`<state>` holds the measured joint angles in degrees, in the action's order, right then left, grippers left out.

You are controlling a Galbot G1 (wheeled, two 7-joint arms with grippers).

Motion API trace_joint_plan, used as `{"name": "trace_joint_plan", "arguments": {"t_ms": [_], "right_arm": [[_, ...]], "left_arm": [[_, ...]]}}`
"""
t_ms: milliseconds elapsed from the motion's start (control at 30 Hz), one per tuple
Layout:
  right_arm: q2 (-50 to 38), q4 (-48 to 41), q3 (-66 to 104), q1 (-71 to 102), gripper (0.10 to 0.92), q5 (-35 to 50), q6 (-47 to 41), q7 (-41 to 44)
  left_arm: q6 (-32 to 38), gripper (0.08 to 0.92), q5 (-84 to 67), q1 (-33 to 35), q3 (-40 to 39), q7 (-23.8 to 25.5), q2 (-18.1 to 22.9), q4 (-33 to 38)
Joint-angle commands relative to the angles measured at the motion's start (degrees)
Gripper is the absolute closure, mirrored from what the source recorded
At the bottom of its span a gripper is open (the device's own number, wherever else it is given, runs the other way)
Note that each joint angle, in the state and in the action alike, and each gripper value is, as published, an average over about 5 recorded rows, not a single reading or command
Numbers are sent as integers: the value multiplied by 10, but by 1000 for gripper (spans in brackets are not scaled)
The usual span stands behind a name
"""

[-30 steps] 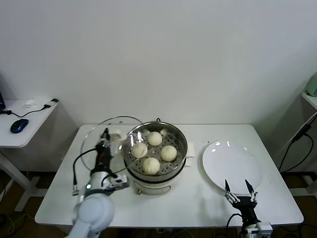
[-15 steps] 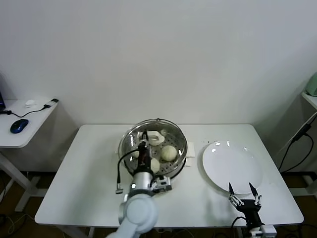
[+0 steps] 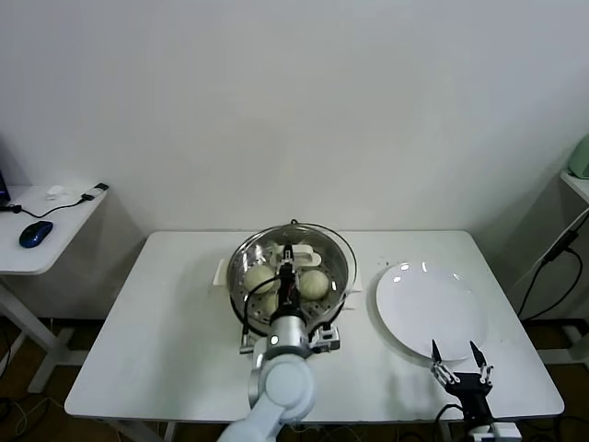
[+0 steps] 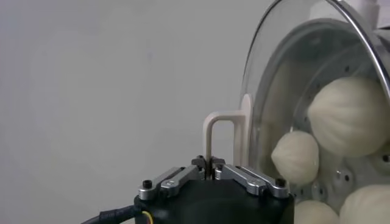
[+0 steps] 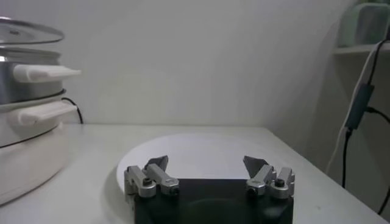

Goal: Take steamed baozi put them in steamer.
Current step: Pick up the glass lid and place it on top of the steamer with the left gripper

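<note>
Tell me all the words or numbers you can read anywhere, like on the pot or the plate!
There are none to read. The steamer, the glass lid held by the left gripper, the baozi, the white plate and the right gripper show no words, numbers or signs.

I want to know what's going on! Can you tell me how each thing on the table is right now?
Steamed baozi: sitting inside the steamer, under the lid.
Steamer: not yet covered by the glass lid.
Glass lid: just above the steamer, its white handle pinched.
Left hand: shut on the lid handle.
Right hand: open, holding nothing, at the plate's near edge.
White plate: empty.
</note>
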<state>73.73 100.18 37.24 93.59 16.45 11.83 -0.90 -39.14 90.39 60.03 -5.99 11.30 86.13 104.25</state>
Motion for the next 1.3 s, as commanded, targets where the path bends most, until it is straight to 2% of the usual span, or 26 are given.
{"name": "trace_joint_plan", "arguments": {"t_ms": [33,400,700,800,1067,1300], "right_arm": [[1,-3,1,2,203,2,6,-1],[1,-8,1,3,203,1,14,1],[0,-8,0,1,203,0,15,4],[0,-7,0,0,203,-1,13,7],[0,-7,1,-3,203,-6,10,12],[0,-7,1,-5,203,-12,7,12]], "left_arm": [[-1,866,17,-4,8,-6,2,-23],[0,866,13,2,17,-13,1,-28],[12,853,13,0,14,2,-6,-12],[14,791,14,1,13,10,-10,-7],[16,557,12,3,14,22,-17,4],[22,359,-24,13,6,23,-35,56]]}}
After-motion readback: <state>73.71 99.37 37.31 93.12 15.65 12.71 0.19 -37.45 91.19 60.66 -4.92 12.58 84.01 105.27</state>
